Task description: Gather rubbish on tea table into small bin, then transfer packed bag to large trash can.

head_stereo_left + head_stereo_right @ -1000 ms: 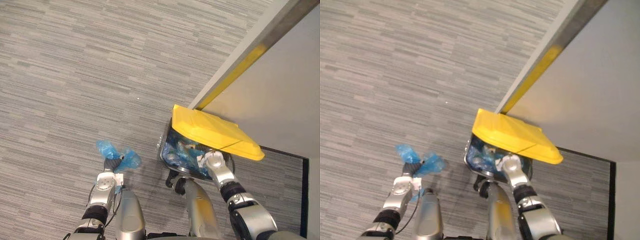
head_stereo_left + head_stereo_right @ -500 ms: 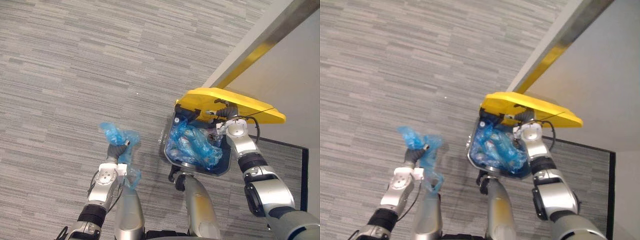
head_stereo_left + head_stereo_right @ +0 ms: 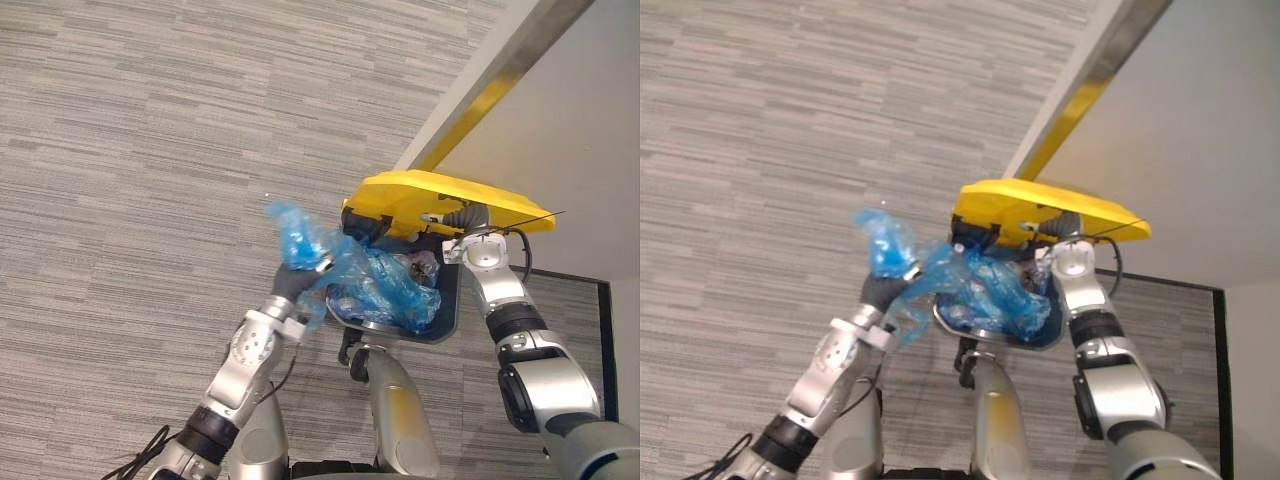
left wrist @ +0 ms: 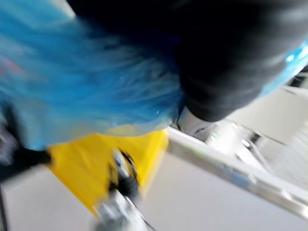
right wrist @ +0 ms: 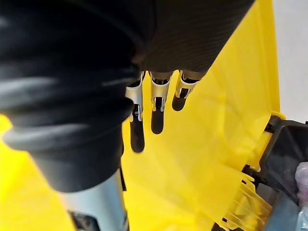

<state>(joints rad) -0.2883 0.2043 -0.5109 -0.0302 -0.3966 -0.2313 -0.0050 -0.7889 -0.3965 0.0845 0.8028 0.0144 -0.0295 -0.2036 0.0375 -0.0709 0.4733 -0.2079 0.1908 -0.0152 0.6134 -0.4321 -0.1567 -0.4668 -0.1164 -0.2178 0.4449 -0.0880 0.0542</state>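
Mid-frame, a blue rubbish bag (image 3: 338, 262) is clamped in the left hand (image 3: 287, 283) beside the trash can (image 3: 447, 318); the yellow lid (image 3: 425, 195) is propped by the right hand (image 5: 157, 98), fingers straight.

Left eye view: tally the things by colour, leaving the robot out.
Dark: 1, the trash can.
Yellow: 1, the lid, propped by the right hand.
Blue: 2, the bag in the left hand; the plastic heap in the trash can.
Total: 4.
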